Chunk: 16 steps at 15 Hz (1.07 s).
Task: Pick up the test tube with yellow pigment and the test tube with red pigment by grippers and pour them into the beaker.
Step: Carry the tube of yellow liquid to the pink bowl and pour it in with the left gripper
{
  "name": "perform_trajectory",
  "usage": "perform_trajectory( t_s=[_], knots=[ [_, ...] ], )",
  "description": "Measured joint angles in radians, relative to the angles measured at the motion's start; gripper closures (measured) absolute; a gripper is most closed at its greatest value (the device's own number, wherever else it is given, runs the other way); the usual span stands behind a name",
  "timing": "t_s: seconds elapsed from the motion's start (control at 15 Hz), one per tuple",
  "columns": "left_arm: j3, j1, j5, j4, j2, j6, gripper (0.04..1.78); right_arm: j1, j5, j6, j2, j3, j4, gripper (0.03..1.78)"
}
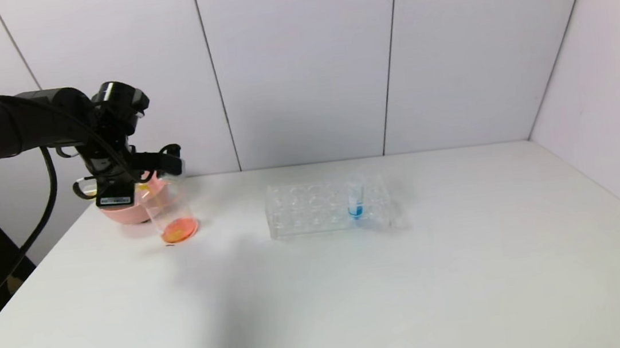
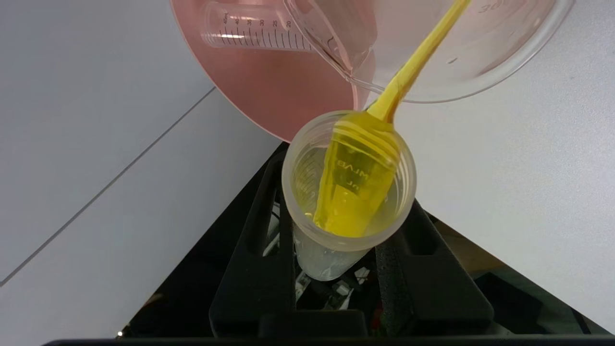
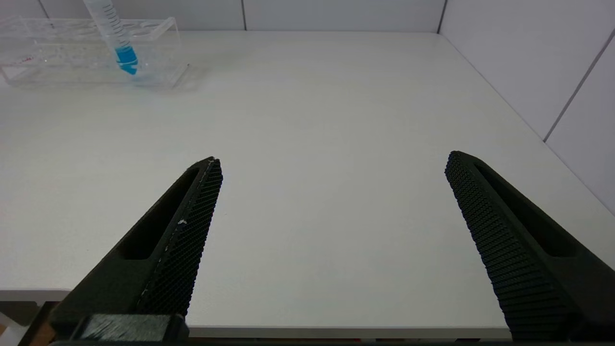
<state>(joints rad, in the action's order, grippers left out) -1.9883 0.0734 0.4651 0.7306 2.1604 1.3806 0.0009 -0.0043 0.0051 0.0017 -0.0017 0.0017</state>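
Presently, far left of counter: left tool clenched on test tube with yellow pigment, tube tipped, yellow stream running from mouth into beaker. Beaker: clear, upright, orange-red liquid at bottom, just beside pink bowl. Graduated clear tube lying in pink bowl. Centre, far: clear rack holding blue-liquid tube. Right tool: released, fingers wide apart, over near right counter.
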Motion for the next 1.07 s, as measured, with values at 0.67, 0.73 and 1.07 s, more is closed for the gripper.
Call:
perform_trajectory(
  t_s=[0.67,0.73,1.07],
  knots=[
    [-0.001,0.013,0.059,-0.001,0.009,-0.001,1.33,0.0,0.0,-0.001,0.0,0.0,0.0,0.11],
    [-0.001,0.013,0.061,-0.001,0.009,-0.001,1.33,0.0,0.0,-0.001,0.0,0.0,0.0,0.11],
    [-0.001,0.013,0.064,-0.007,0.01,-0.001,1.33,0.001,0.0,-0.001,0.0,0.0,0.0,0.11]
  ],
)
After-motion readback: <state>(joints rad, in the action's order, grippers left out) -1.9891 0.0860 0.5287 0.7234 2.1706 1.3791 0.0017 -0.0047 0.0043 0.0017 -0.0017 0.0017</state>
